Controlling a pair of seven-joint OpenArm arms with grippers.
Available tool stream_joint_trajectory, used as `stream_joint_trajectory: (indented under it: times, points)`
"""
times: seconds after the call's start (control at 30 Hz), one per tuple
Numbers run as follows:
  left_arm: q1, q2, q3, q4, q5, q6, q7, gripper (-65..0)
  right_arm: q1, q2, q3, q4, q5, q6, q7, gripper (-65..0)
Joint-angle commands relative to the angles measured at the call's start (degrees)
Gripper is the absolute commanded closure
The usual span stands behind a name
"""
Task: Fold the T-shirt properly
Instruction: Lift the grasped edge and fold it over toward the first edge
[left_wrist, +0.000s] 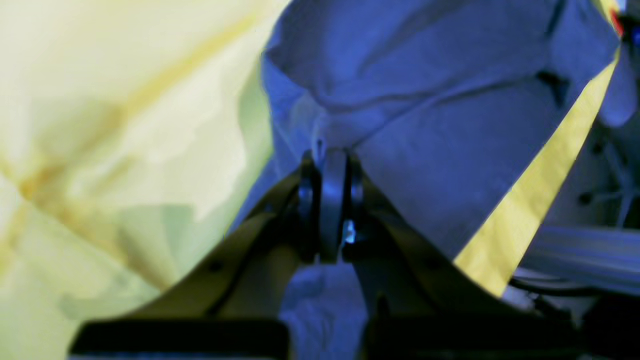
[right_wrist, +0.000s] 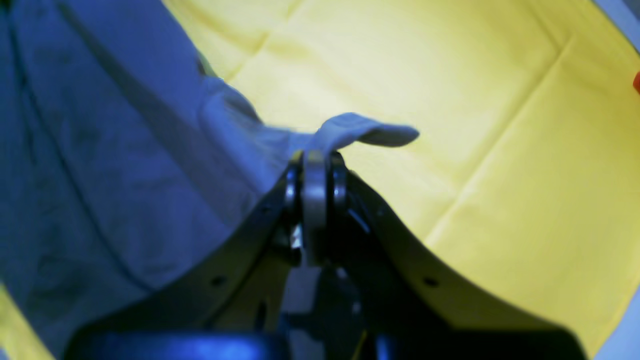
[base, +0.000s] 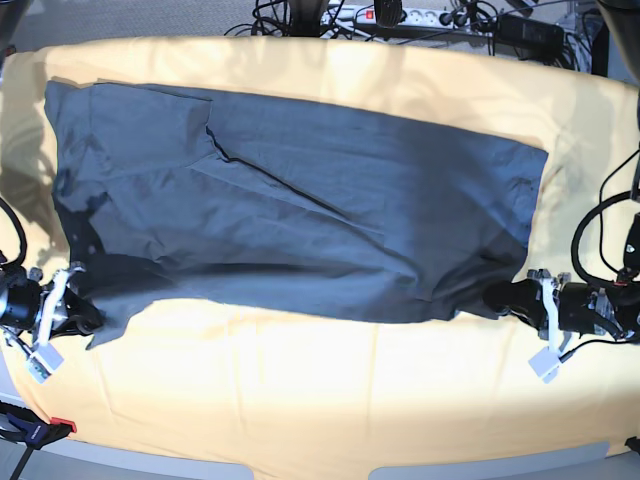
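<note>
- The T-shirt (base: 300, 220) lies spread wide across the yellow-orange table cloth (base: 330, 400), reaching from the far left of the table almost to its right edge, with creases running slantwise through its middle.
- My right gripper (base: 88, 322) sits at the near left of the base view, well above the cloth, at the shirt's near left corner.
- From my right wrist camera, my right gripper (right_wrist: 314, 157) has its jaws pressed together on a fold of the shirt's edge (right_wrist: 365, 131); a small flap of the fabric sticks out past the fingertips to the right, above the bare cloth (right_wrist: 475, 150).
- My left gripper (base: 497, 295) sits at the near right of the base view, at the shirt's near right corner.
- From my left wrist camera, my left gripper (left_wrist: 331, 160) is likewise clamped on the T-shirt (left_wrist: 425, 125), with the fabric bunched and puckered just above the fingertips.
- Between my two grippers, the shirt's near edge runs in a slightly sagging line, held up off the table cloth.
- A tangle of cables and a power strip (base: 430, 18) lies beyond the far edge of the table.
</note>
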Motion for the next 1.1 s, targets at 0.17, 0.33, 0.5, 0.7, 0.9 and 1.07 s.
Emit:
stream_joint_trajectory:
  times: [0.17, 0.33, 0.5, 0.7, 0.9, 1.07]
  points:
    - [-1.88, -5.66, -0.59, 5.27, -0.99, -0.28, 0.09, 0.0, 1.7, 4.9, 0.72, 0.81, 1.33, 0.08, 0.7, 0.0]
    - [0.13, -7.67, -0.59, 5.53, -0.99, -0.28, 0.98, 0.0, 1.57, 5.86, 0.72, 0.81, 9.01, 0.08, -6.23, 0.0]
    - [5.27, -9.66, -0.72, 8.83, -0.99, -0.28, 1.36, 0.0, -0.48, 5.88, 0.72, 0.74, 9.57, 0.08, -7.85, 0.0]
    - [6.08, -13.79, -0.96, 15.12, -0.99, -0.28, 1.79, 0.0, -4.44, 5.97, 0.72, 0.74, 9.38, 0.08, -8.11, 0.0]
    - [6.05, -18.29, -0.96, 17.62, -0.99, -0.28, 1.75, 0.0, -6.56, 6.19, 0.72, 0.63, 1.97, 0.08, -7.41, 0.0]
    - [6.1, -19.17, -0.96, 17.62, -0.99, -0.28, 2.19, 0.0, -6.67, 6.16, 0.72, 0.63, 2.19, 0.08, -5.62, 0.0]
